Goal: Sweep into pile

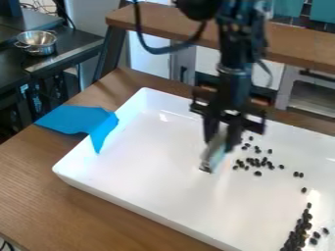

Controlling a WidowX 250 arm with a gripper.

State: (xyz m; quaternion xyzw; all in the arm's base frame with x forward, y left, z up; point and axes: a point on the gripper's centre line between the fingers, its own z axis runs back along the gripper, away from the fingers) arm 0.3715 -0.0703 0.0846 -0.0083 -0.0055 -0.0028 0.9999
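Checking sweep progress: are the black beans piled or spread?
Spread: some black beans lie loose near the gripper, others crowd toward the camera.

I have open lane through left half of tray [147, 157]; blue cloth [78, 120] blocks left rim, black beans [256, 162] right half.

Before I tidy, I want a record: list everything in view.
table: one, brown, foreground
tray: one, white, on the table
beans: many, black, tray's right half
cloth: one, blue, over tray's left rim
tool: one, pale, dark-tipped, in the gripper
pot: one, silver, upper left
counters: some, dark, upper left
ledge: one, brown, behind the table
panels: two, teal, upper right
cable: one, dark, beside the arm
gripper: one, black, over the tray
arm: one, black, from top edge
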